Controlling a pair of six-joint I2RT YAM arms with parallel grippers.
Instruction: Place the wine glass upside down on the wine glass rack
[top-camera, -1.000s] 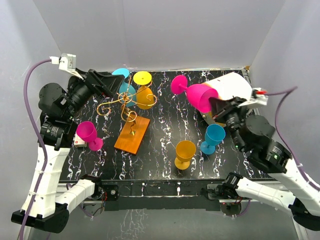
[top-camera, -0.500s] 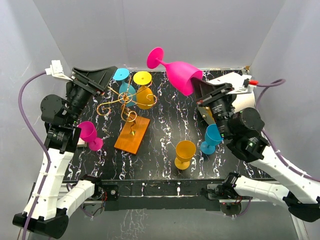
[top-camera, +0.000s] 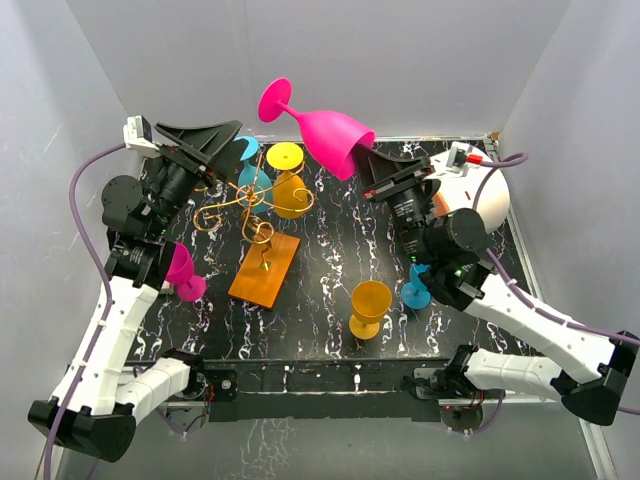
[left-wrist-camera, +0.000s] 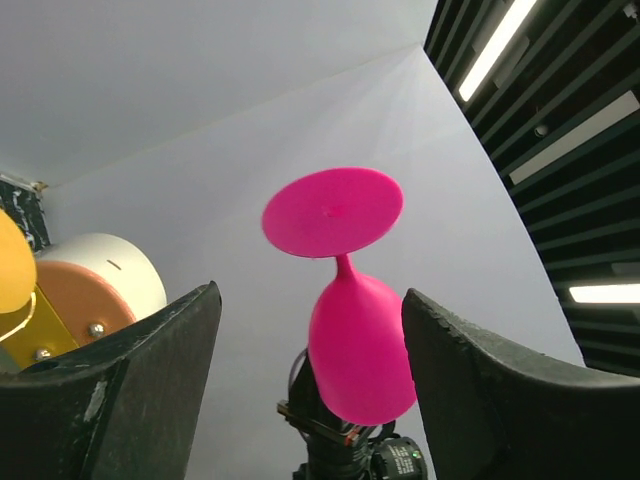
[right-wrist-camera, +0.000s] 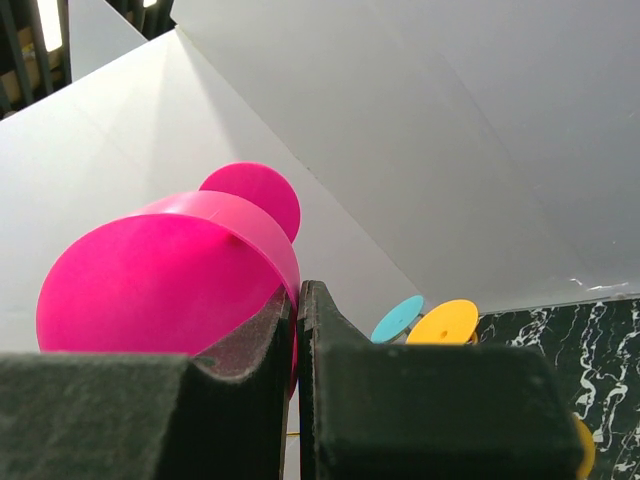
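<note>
The likeliest failure from here lay in the grip. The right gripper pinched only the thin rim of the pink glass. Bowl, stem and foot all stuck out beyond that pinch, tilted foot-up, high above the table. A quick swing or a nudge could probably have twisted the glass in the fingers or dropped it.

The rack, gold wire on an orange base, stood well below and to the left of the glass. A teal glass and a yellow glass already hung on it foot-up. A careless descent might have knocked those 2 loose or tipped the light stand. The stem would also have to slip between wire scrolls, which looked a tight fit.

The right gripper's 2 fingers were clamped together on the rim wall, as its wrist view showed. The left gripper was raised beside the rack, facing the pink glass but well apart from it. Its jaws stood wide apart, holding and touching nothing.
</note>
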